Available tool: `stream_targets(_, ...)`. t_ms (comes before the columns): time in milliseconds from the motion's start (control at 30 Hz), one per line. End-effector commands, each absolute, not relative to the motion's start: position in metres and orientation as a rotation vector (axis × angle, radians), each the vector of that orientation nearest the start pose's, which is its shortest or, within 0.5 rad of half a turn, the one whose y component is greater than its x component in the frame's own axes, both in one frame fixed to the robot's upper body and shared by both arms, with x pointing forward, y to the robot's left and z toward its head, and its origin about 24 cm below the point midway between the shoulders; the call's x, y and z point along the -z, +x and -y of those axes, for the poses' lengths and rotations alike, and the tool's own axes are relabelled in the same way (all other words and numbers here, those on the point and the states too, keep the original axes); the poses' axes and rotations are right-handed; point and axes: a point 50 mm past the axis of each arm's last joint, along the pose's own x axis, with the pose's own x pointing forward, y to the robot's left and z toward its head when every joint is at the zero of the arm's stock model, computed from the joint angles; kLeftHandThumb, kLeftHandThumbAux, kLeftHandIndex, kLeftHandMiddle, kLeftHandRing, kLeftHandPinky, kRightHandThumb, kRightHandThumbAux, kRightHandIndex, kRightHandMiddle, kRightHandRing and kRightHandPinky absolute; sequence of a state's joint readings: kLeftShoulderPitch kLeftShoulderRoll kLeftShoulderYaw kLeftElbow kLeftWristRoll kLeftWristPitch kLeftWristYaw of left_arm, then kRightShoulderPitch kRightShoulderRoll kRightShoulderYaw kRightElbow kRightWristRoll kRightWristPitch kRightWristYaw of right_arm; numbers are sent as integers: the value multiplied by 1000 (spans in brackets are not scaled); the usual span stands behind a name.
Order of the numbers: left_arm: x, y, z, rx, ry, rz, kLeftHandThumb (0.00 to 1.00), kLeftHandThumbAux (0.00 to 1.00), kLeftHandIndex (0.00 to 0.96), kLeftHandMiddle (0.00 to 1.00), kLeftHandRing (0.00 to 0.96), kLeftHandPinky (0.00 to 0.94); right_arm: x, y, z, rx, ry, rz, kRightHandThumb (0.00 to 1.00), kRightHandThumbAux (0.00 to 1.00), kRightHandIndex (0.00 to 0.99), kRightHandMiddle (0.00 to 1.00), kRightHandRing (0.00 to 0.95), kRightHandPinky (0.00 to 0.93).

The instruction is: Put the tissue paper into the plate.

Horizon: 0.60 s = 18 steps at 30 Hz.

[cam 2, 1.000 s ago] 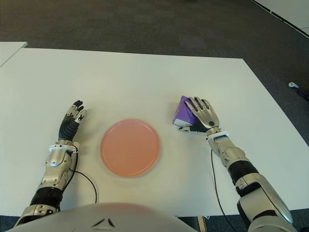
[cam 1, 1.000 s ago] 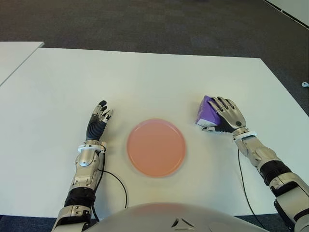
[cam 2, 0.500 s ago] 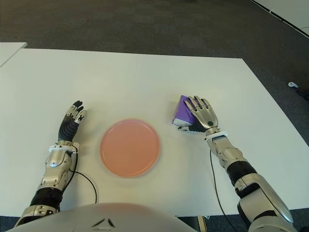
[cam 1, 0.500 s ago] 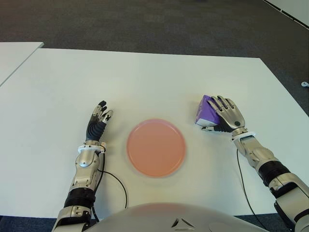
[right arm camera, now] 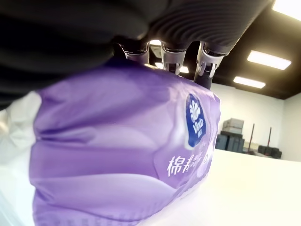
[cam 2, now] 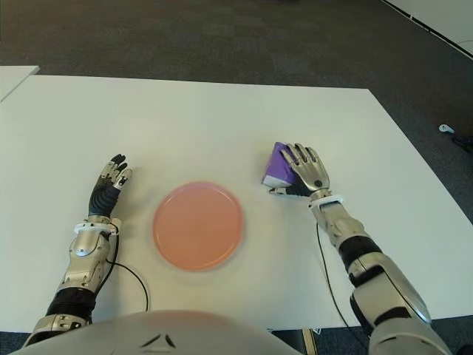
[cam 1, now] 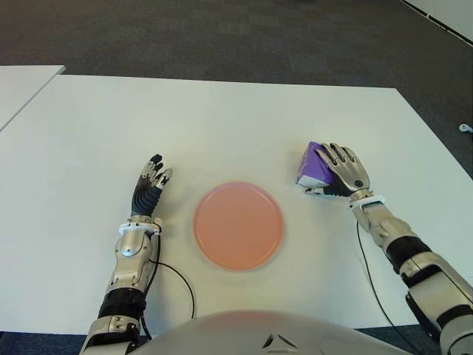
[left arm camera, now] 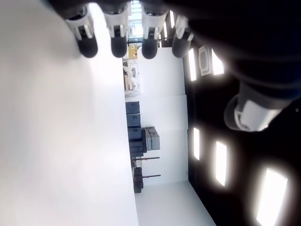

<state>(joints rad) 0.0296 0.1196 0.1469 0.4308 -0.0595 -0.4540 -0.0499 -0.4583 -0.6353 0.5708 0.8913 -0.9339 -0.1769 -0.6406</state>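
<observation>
A purple tissue pack (cam 1: 310,169) sits on the white table (cam 1: 222,118), to the right of the round pink plate (cam 1: 238,225). My right hand (cam 1: 340,171) lies over the pack's right side, its fingers curled across the top and the thumb against the near edge. In the right wrist view the pack (right arm camera: 122,150) fills the picture, with fingertips (right arm camera: 169,59) wrapped over its far edge. One side of the pack looks tilted up. My left hand (cam 1: 150,188) shows left of the plate with loosely curled fingers holding nothing.
A thin black cable (cam 1: 177,277) loops on the table near my left forearm. Part of a second white table (cam 1: 22,81) shows at far left. Dark carpet lies beyond the table's far and right edges.
My right hand and the pack have crept slightly away from me and a touch left. The left hand and plate have not moved.
</observation>
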Motion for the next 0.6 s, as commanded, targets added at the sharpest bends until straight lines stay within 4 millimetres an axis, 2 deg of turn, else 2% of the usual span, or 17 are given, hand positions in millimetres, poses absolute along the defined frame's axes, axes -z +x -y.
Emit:
stream_targets(33,24,219,-216,-143,62,-52,0,471,0,0,0,0,66,249,227,-349,-1597,-41,379,445,141,259,266,289)
stream_targets(67,25,219,-216,-143,62,-52,0,471,0,0,0,0,67,249,225,-342,-1584,-43,411,445,186,325,332,353)
stream_targets(133,25,220,-216,-144,63,-52,0,471,0,0,0,0,67,249,222,-306,-1546,-30,529,449,332,519,528,528)
stream_targets(167,25,220,-216,-145,62,-51,0,471,0,0,0,0,67,249,220,-287,-1532,-23,553,450,362,554,564,557)
stream_targets(233,25,220,-216,-145,61,-51,0,471,0,0,0,0,68,248,219,-261,-1517,-13,652,595,405,641,653,628)
stream_targets(300,25,220,-216,-144,59,-50,0,471,0,0,0,0,69,247,217,-227,-1499,-10,689,645,421,680,693,668)
stream_targets(333,25,221,-216,-144,58,-50,0,472,0,0,0,0,69,247,216,-210,-1489,-11,706,666,429,712,725,719)
stream_targets(433,25,221,-216,-144,54,-49,0,474,0,0,0,0,70,247,212,-170,-1440,-19,730,691,437,762,772,786)
stream_targets(600,25,221,-216,-143,53,-47,0,475,0,0,0,0,69,252,203,-142,-1373,-18,744,705,440,818,818,819)
